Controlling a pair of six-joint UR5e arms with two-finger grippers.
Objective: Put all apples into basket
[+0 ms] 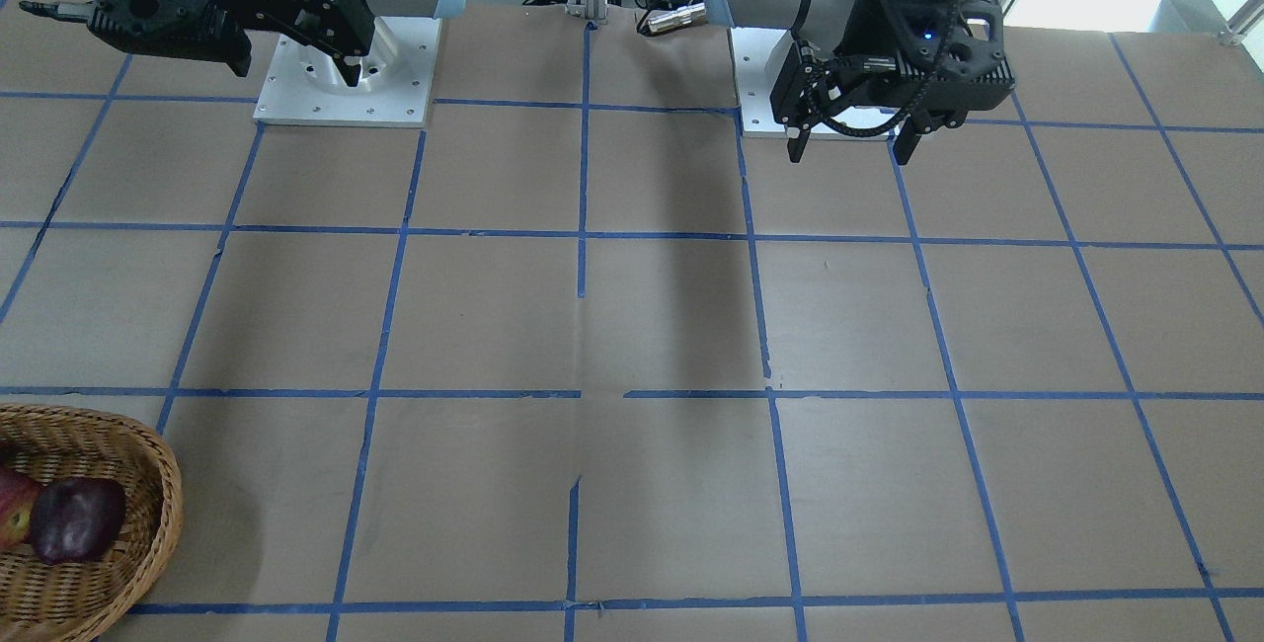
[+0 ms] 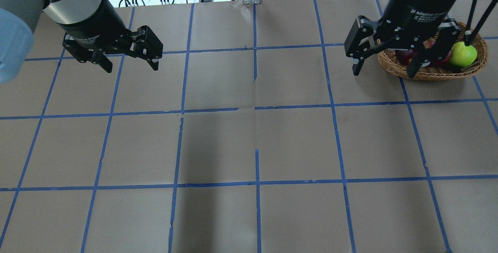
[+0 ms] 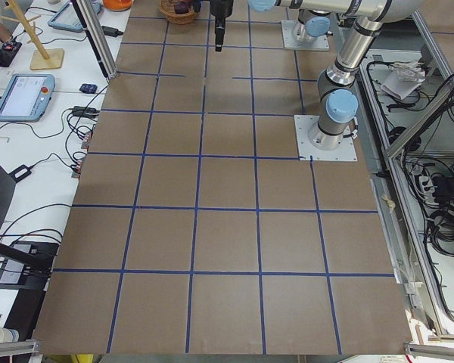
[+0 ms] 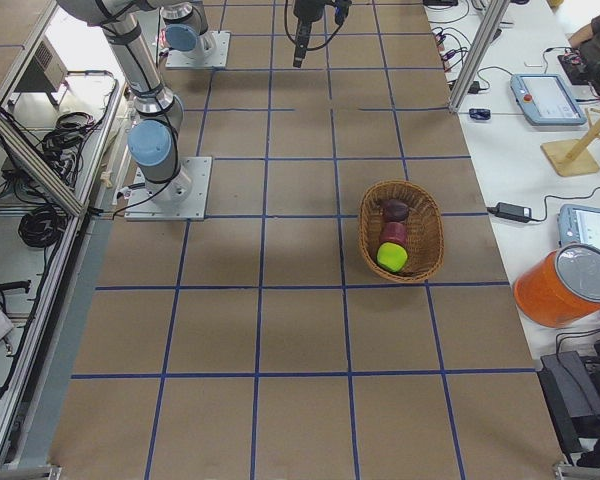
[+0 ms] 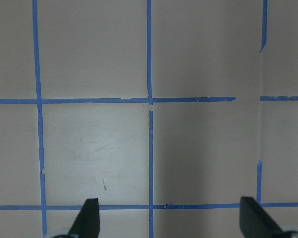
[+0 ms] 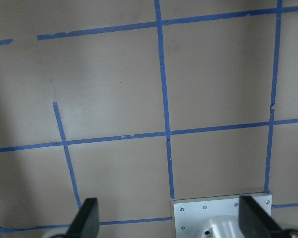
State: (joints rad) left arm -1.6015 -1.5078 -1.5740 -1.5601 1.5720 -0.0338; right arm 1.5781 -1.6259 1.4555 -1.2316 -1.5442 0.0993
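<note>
The wicker basket (image 2: 432,74) stands at the far right of the table. It holds the yellow-green apple (image 2: 463,53), and my right gripper partly hides the red and maroon apples there. The exterior right view shows all three in the basket (image 4: 427,225): maroon (image 4: 394,209), red (image 4: 394,233), yellow-green (image 4: 392,257). The front view shows the basket (image 1: 148,514) with the maroon apple (image 1: 77,519) and an edge of the red one (image 1: 12,514). My right gripper (image 2: 384,73) is open and empty, raised just left of the basket. My left gripper (image 2: 131,67) is open and empty over the far left.
Blue tape lines divide the brown table into squares. The two arm base plates (image 1: 346,79) (image 1: 765,119) sit at the robot's edge; one shows in the right wrist view (image 6: 221,218). An orange bucket (image 4: 565,290) and tablets lie beside the table past the basket.
</note>
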